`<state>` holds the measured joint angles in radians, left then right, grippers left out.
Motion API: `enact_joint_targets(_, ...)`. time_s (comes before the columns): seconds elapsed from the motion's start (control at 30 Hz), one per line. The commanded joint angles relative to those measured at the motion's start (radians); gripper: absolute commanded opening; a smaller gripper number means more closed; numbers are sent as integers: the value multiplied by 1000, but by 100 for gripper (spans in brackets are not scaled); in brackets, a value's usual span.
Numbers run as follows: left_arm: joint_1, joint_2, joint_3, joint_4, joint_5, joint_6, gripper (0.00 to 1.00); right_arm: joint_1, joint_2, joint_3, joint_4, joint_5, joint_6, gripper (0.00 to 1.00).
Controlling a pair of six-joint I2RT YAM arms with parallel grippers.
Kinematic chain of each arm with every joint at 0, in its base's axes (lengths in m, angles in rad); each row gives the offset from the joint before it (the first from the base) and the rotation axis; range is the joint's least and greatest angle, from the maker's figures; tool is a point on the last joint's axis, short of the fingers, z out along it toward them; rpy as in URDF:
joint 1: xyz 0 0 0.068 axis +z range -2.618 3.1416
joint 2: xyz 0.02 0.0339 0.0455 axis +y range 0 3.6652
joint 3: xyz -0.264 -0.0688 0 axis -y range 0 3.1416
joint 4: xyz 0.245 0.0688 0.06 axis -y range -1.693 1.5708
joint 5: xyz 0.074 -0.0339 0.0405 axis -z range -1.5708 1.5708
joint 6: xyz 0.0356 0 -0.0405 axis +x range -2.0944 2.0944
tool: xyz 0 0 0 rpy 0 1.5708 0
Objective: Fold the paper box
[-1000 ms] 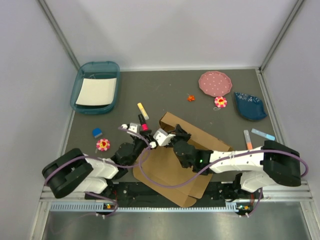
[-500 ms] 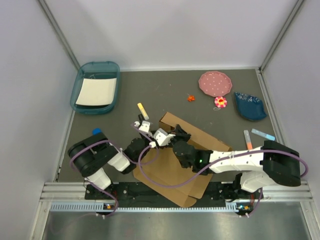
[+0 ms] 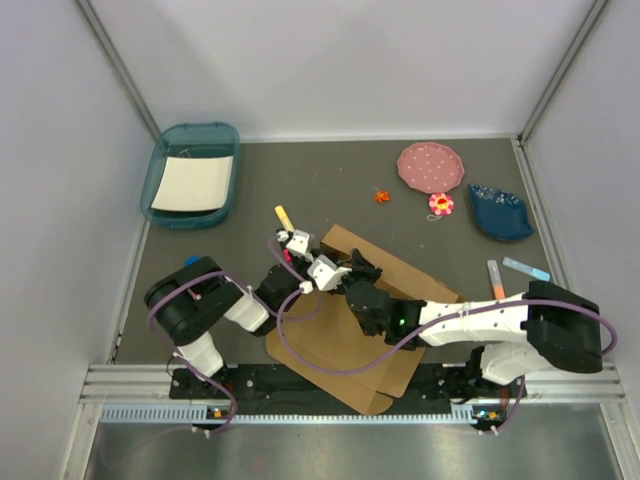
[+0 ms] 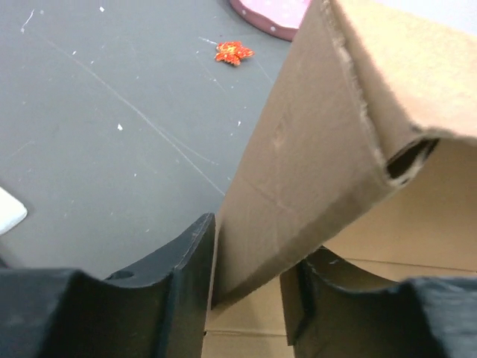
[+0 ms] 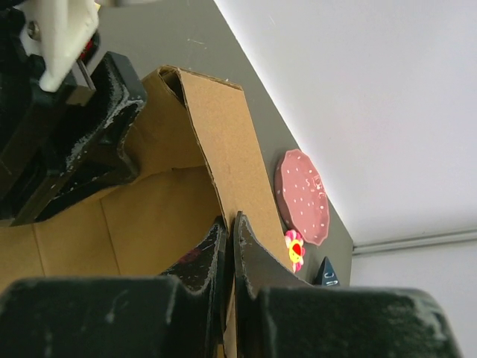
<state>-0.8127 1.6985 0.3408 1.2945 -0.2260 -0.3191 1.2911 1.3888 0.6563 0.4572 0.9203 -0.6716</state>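
Top external view: the paper box [image 3: 345, 350] lies on the grey worktop [image 3: 300, 180], just ahead of both arm bases. It is plain brown corrugated board. Most of the sheet lies flat, and one long panel along its far edge is raised.

Left wrist view: the raised panel's end flap shows a ragged cut edge and a folded corner with a gap. The left claw [image 4: 250, 246] has a finger on either side of this flap; whether it pinches cannot be told.

Right wrist view: the right claw [image 5: 229, 224] is closed tight on the thin edge of the raised panel, with the creased flat panels below.
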Motion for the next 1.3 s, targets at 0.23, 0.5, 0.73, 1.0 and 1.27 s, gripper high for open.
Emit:
enact_joint_targets(0.23,14,7,33,376,-55,74,2,20,64,-44,-204,-172,101,0)
enact_joint_targets(0.5,15,-7,58,348,-30,94,42,22,62,-43,-199,-175,102,0)
enact_joint_targets(0.73,15,-19,53,296,-18,152,0,20,56,-41,-206,-173,107,0)
enact_joint_targets(1.0,15,-74,15,240,-70,190,0,28,-3,-1,-241,-143,151,36)
enact_joint_targets(1.27,17,-106,21,174,-130,192,0,66,-186,62,-377,-162,188,56)
